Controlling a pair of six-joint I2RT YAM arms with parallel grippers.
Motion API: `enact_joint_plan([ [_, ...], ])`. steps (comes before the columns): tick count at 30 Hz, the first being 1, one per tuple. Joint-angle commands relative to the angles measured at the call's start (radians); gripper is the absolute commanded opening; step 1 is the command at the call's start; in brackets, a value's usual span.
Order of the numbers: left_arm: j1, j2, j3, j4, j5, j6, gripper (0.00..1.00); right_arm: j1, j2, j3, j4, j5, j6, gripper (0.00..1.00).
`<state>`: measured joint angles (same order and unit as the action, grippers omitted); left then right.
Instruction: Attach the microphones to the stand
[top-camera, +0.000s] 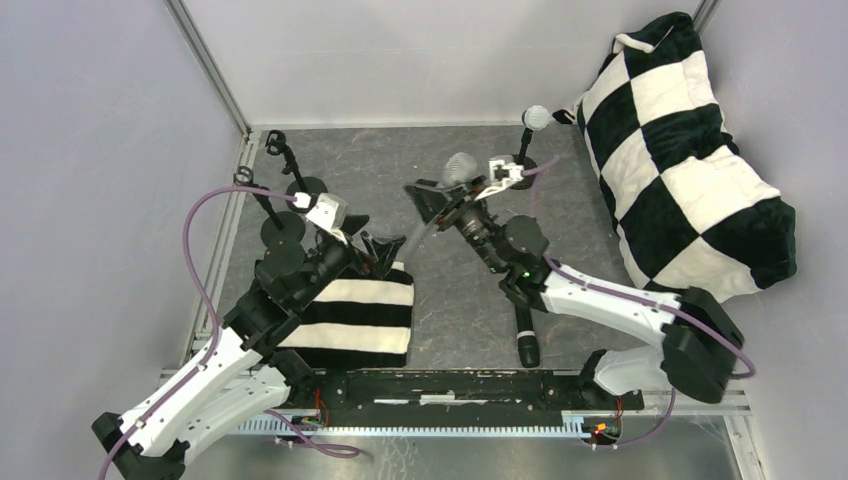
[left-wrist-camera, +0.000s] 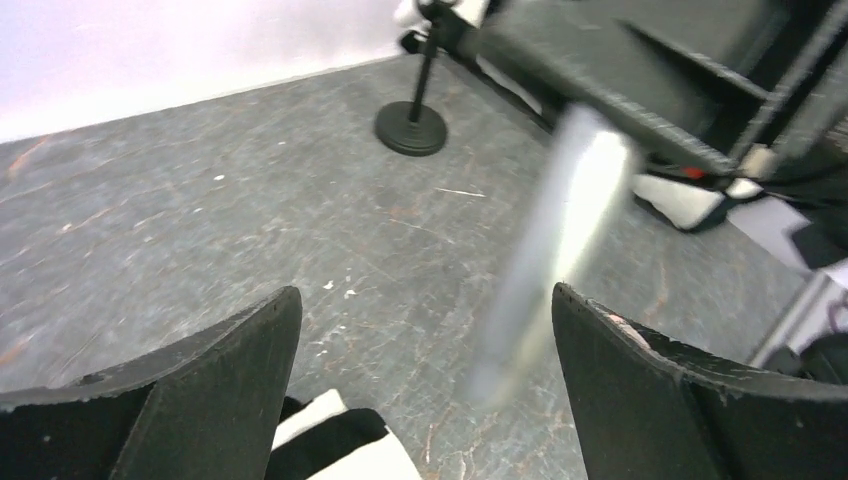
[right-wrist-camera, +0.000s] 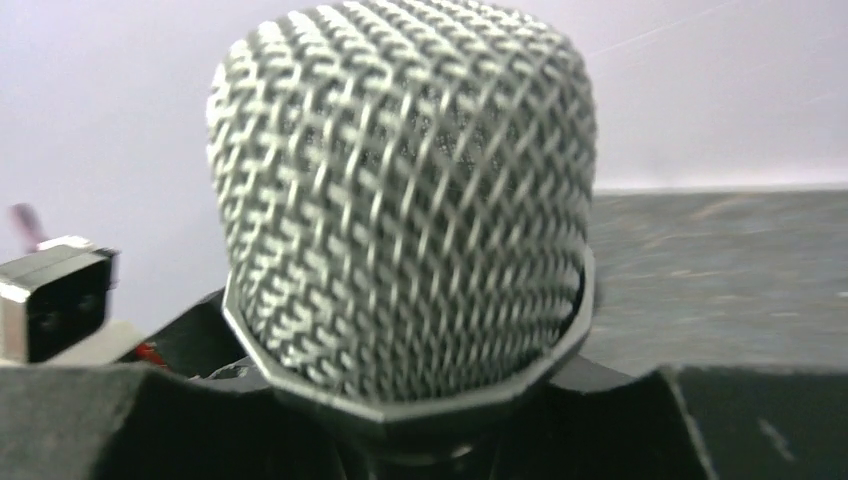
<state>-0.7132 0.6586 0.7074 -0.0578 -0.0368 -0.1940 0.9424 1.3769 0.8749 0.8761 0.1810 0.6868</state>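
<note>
Clamping the silver-grey microphone just under its mesh head is the right gripper, jaws tight on the body. Mic's long axis runs diagonally: head up toward the far wall, tail down toward the left gripper. Left jaws are spread wide, released; the blurred handle sits between its fingers, touching neither. White microphone sits head-up in a stand at far right. Black microphone lies flat on the table under the right arm. Two other stands far left, striped cloth under the left arm, checkered pillow along the right wall.
</note>
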Motion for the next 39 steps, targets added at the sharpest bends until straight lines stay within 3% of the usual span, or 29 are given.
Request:
enact_joint_plan([
  [1,0.003,-0.021,-0.014,-0.004,-0.253,-0.096,1.00,-0.022,-0.169,-0.081,-0.065,0.220,-0.338,0.00],
  [4,0.008,0.030,-0.009,-0.033,-0.441,-0.145,1.00,-0.032,-0.265,-0.170,-0.118,0.301,-0.477,0.00],
  [9,0.073,0.234,0.032,-0.023,-0.681,-0.165,1.00,-0.053,-0.408,-0.319,-0.177,0.325,-0.545,0.00],
  [17,0.204,0.501,0.022,0.204,-0.796,-0.163,1.00,-0.060,-0.590,-0.401,-0.346,0.286,-0.595,0.00],
  [23,0.227,0.554,-0.017,0.199,-0.925,-0.218,1.00,-0.064,-0.668,-0.437,-0.409,0.306,-0.617,0.00],
  [33,0.449,0.495,-0.163,0.255,-0.911,-0.258,1.00,-0.075,-0.657,-0.439,-0.419,0.254,-0.651,0.00],
  [39,0.568,0.553,-0.220,0.450,-0.884,-0.197,1.00,-0.084,-0.636,-0.426,-0.442,0.205,-0.653,0.00],
])
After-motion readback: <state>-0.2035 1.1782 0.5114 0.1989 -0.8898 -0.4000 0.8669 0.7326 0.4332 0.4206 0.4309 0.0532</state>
